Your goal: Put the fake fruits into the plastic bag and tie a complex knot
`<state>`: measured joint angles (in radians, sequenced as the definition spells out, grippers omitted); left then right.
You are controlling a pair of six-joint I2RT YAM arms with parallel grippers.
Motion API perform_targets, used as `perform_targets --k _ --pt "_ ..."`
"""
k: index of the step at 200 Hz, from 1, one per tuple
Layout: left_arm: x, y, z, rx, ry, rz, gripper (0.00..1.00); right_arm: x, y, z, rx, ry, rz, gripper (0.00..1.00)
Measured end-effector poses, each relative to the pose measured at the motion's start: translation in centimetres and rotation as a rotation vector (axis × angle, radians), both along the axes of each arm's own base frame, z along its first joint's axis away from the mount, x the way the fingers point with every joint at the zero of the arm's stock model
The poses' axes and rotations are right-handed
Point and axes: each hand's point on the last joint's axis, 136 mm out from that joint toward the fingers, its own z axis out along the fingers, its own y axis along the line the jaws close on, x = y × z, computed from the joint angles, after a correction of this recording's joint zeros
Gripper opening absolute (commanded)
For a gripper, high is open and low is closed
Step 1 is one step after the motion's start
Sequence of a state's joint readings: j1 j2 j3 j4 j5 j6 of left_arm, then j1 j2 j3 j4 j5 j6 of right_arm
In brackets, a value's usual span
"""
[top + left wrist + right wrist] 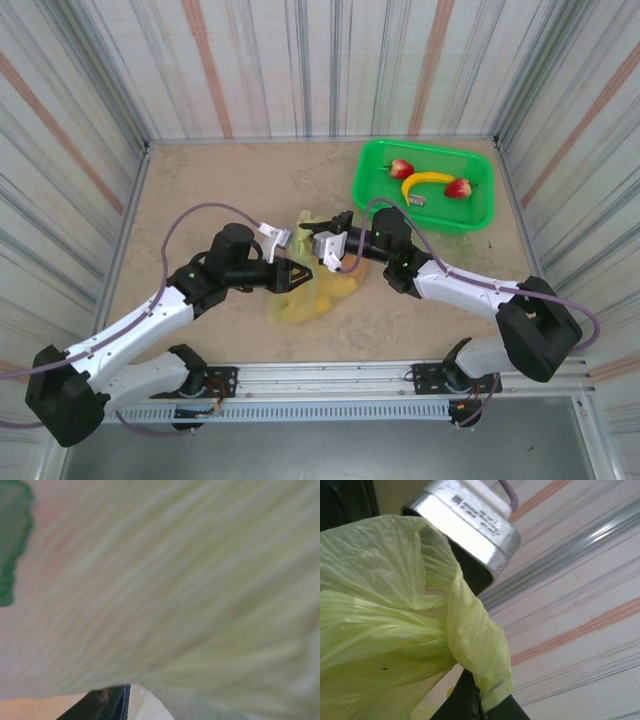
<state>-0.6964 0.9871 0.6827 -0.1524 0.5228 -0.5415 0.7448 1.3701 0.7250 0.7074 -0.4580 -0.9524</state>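
A sandy, speckled tabletop (200,190) is boxed on its left, far and right sides by pale walls (300,70) striped grey and rust. A metal rail (330,378) lines its near edge.

left tool (289,271), right tool (326,254), at plastic bag (308,303)

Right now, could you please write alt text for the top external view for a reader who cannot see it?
Two robot arms meet over a yellow-green plastic bag mid-table, the left gripper and right gripper at its bunched top. Behind to the right, a green basket holds two red apples and a banana.
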Motion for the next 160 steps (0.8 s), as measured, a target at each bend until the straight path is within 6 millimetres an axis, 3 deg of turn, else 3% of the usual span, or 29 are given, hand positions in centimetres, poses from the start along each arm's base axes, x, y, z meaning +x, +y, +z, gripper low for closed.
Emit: perform_targets --k 26,59,95,119,138,160 --pt "0.1 0.3 0.3 -0.014 -0.034 0.026 0.4 0.0 -0.4 0.0 0.019 0.049 0.033 0.0" --pt "-0.5 1.1 2.9 -0.051 -0.144 0.021 0.45 0.1 -0.9 -0.3 0.01 0.078 0.068 0.0" --pt "-2.2 4.3 7.4 -0.094 -0.356 0.077 0.41 -0.1 -0.8 -0.7 -0.016 0.07 0.083 0.0" --pt "-2.4 7.1 10.3 -0.108 -0.521 0.181 0.51 -0.3 -0.8 -0.7 -0.021 0.063 0.096 0.0" --pt "-0.8 8.9 11.1 -0.055 -0.618 0.296 0.49 -0.5 -0.7 -0.6 -0.02 0.058 0.109 0.0" --pt "2.7 9.0 9.5 0.079 -0.651 0.367 0.42 -0.7 -0.6 -0.6 -0.02 0.059 0.124 0.0"
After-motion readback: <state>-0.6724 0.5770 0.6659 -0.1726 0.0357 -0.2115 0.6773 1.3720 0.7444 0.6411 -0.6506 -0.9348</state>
